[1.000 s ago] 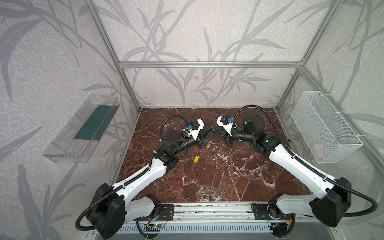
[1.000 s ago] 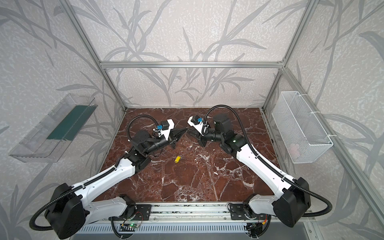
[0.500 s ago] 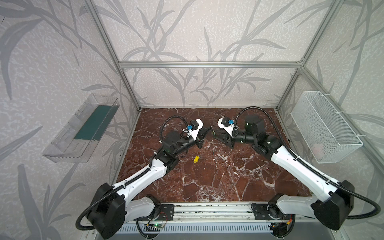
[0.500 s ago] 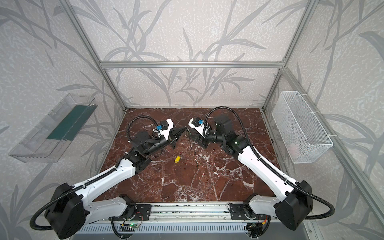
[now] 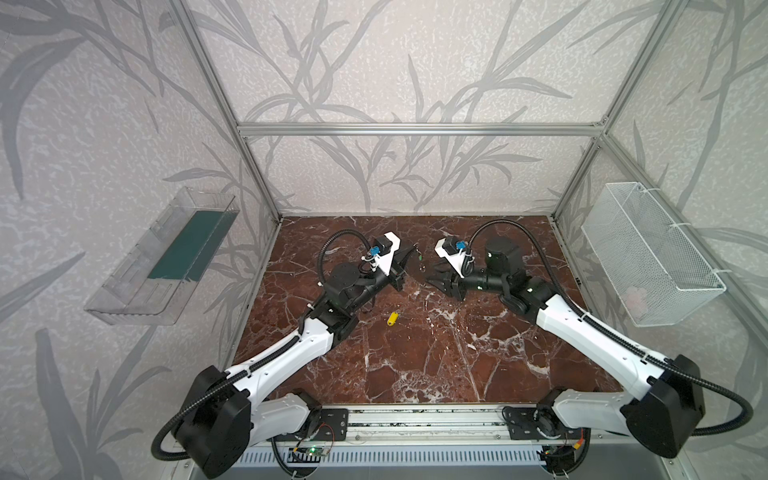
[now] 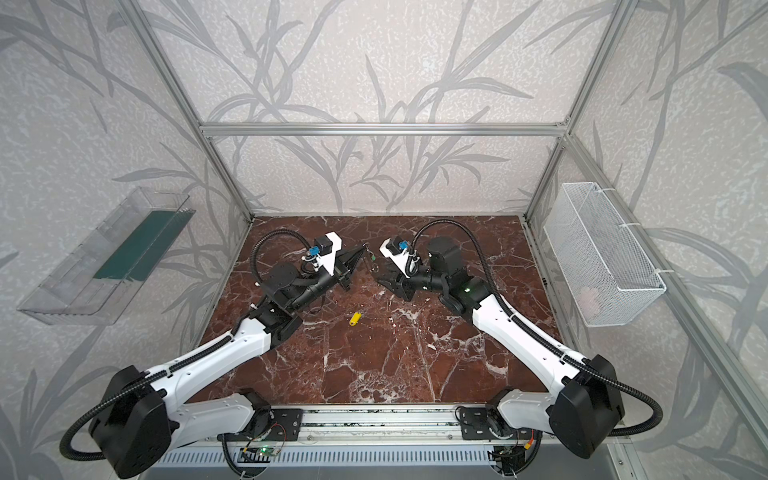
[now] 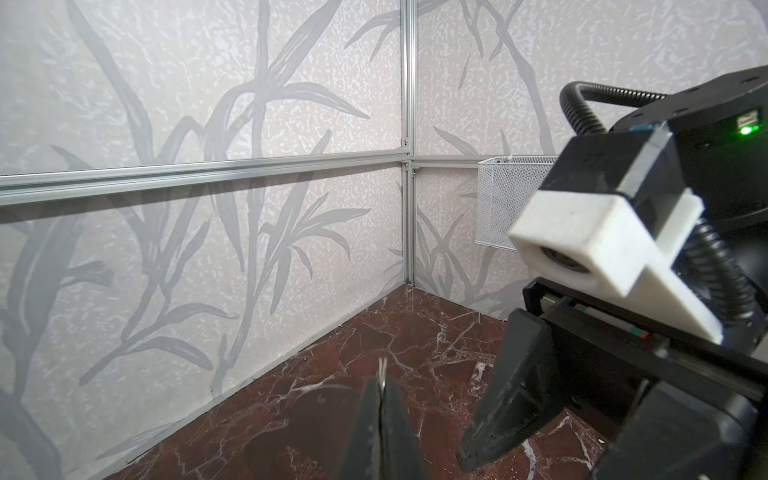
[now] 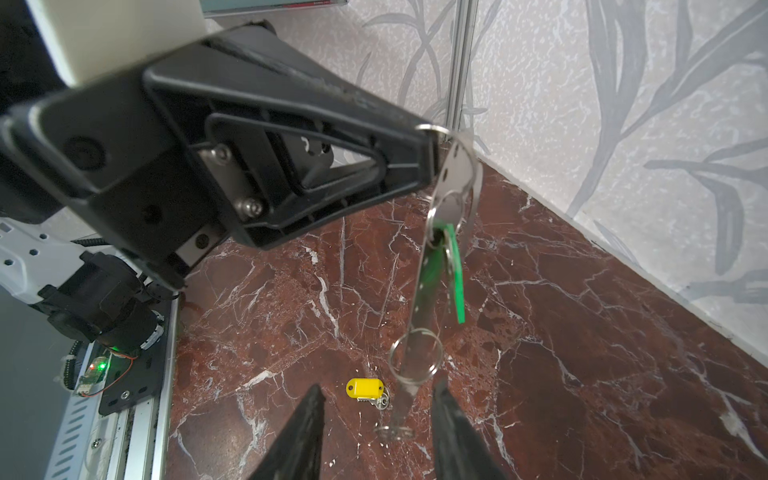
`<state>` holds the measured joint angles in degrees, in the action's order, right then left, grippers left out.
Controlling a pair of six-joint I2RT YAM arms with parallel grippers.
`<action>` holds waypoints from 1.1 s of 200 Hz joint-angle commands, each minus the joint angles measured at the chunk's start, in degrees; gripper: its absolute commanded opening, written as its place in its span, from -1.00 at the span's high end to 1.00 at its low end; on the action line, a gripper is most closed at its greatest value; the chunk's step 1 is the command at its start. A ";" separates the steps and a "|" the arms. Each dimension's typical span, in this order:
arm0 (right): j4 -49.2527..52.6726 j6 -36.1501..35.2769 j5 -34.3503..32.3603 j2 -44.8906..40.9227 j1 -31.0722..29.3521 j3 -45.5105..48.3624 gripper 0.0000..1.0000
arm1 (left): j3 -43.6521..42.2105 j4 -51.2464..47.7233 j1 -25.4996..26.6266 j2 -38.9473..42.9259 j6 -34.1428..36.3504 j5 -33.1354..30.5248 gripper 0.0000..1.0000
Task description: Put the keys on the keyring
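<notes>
Counter (image 5: 415,365) comes first: dark red marble. On it, nearest the 6 o'clock edge, lies the yellow key (image 5: 392,318), flat and alone, well apart from both of my tools. The right wrist view shows a small wire ring (image 8: 380,401) at one end of it.

Farther in, at about 1 o'clock from that key in both top views, my two tools face each other. My left tool (image 5: 414,250) is clenched on the top edge of the keyring (image 8: 457,174), which hangs down from its tips, nearly edge-on to the right wrist camera. The green key (image 8: 452,270) dangles from the keyring, so I judge that half of the job done. My right tool (image 5: 433,276), at 4 o'clock of the keyring and just beside it, is released, jaws apart, grasping nothing.

The step in hand, as I read it, is the change from the green key to the yellow one. Next my right tool should drop toward 7 o'clock and pinch the yellow key by its body, leaving the ring end free. It should then carry the key up to the keyring while my left tool holds steady.

Two things are hard to make out. One is which hole the green key's ring passes through. The other is whether the lowest loose ring (image 8: 395,432) on the keyring touches the counter or hangs clear. In the left wrist view only a sliver of metal shows above my closed tips, and both keys are hidden there. Beyond it all, at 12 o'clock, stands the back wall (image 5: 415,174).
</notes>
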<state>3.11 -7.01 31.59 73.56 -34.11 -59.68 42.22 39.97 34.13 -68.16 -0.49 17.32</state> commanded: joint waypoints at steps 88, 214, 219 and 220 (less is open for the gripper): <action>-0.65 0.18 9.27 0.79 0.08 4.12 0.10 | 0.22 3.56 0.70 0.45 -0.21 -2.17 1.00; -6.85 1.58 11.11 7.63 0.05 3.85 0.18 | 0.63 3.54 1.20 0.31 0.05 -1.70 1.00; -7.01 1.69 11.33 7.77 0.09 3.80 0.22 | 0.60 3.59 1.24 0.30 0.10 -1.72 1.00; -7.04 1.71 11.31 7.80 0.09 3.75 0.22 | 0.64 3.57 1.22 0.30 0.12 -1.74 1.00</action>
<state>-0.97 -6.24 40.80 80.40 -34.11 -55.11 42.22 40.80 35.14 -68.16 -0.45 15.90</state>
